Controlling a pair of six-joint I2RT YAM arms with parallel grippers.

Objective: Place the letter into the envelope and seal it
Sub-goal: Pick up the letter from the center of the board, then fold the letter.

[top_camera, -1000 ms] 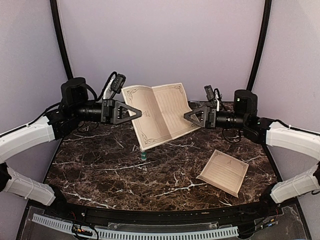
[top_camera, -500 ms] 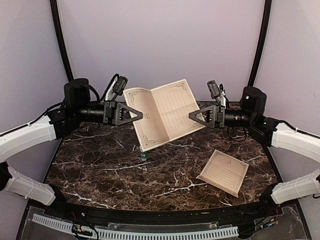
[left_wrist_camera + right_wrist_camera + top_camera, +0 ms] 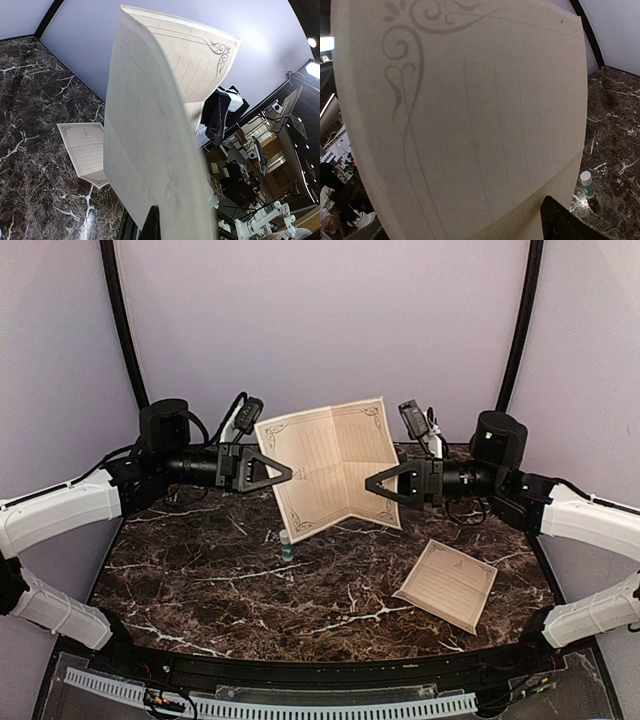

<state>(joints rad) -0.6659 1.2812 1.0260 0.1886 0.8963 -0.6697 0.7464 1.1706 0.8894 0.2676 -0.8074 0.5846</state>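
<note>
Top external: we are holding the letter (image 3: 330, 445) aloft, crease upright.
Left gripper (image 3: 287, 476) is pinching it, right gripper (image 3: 370, 483) is open; the envelope (image 3: 447, 583) is lying nearer our right.

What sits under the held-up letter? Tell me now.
A small white-capped bottle stands on the marble table, just below the letter. The tabletop behind the sheet is hidden.
</note>
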